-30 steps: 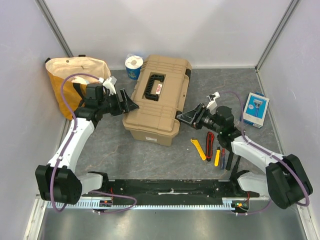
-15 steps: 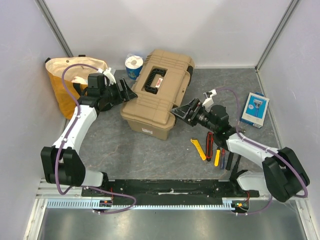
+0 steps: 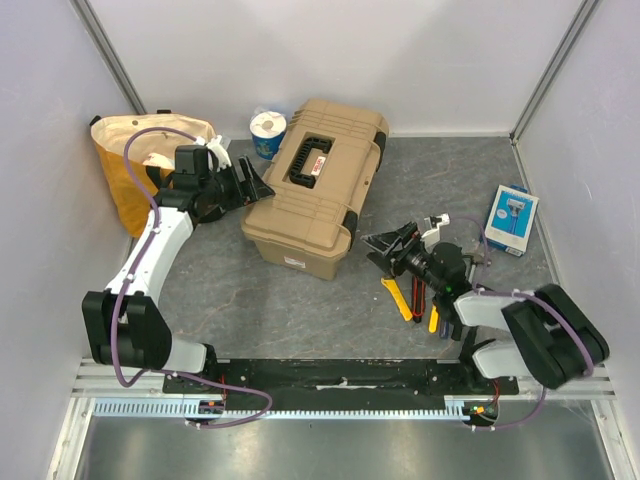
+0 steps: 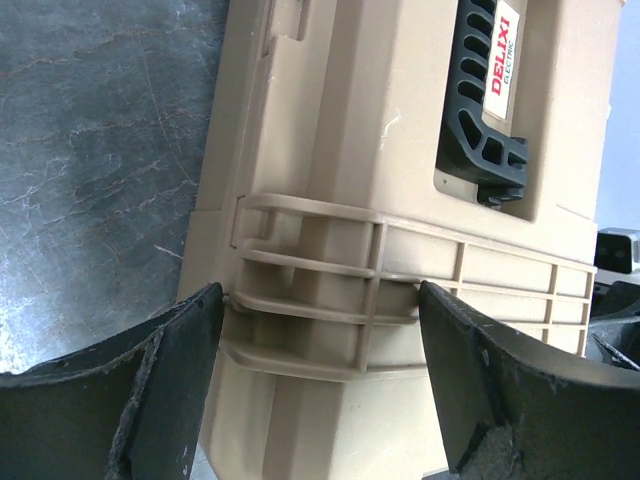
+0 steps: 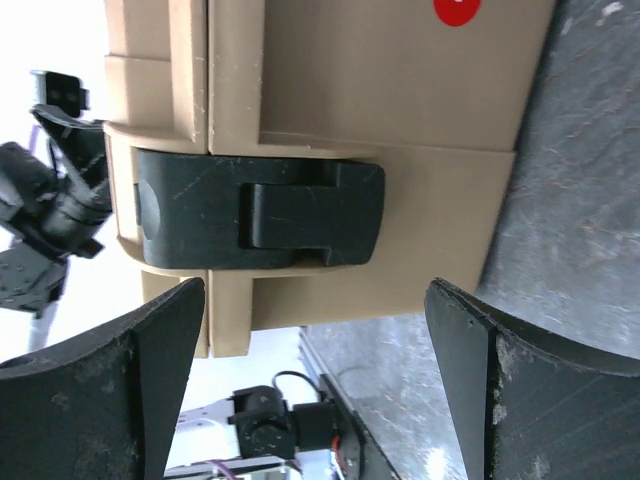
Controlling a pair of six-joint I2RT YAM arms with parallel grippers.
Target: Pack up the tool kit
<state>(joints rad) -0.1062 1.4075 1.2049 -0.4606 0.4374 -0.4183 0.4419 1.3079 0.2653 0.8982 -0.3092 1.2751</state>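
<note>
The tan ribbed toolbox (image 3: 315, 185) lies shut on the grey table, black handle (image 3: 308, 160) on top. My left gripper (image 3: 252, 185) is open at its left end; in the left wrist view the box's ribbed end (image 4: 400, 250) lies between the spread fingers (image 4: 170, 380), gripper (image 4: 320, 370). My right gripper (image 3: 385, 245) is open and empty, a little right of the box's front corner. The right wrist view shows the box wall (image 5: 400, 100) with a closed black latch (image 5: 260, 210) ahead of the open gripper (image 5: 315, 370). Yellow cutters (image 3: 398, 297), red cutters (image 3: 420, 280) and screwdrivers (image 3: 436, 315) lie under the right arm.
A yellow cloth bag (image 3: 130, 160) stands at the back left, close to the left arm. A blue and white cup (image 3: 267, 132) stands behind the box. A blue-white packet (image 3: 512, 218) lies at the right. White walls close in the back and sides.
The toolbox has been pushed back a little. My right gripper has moved down beside the box. My left gripper has moved back with the box's end.
</note>
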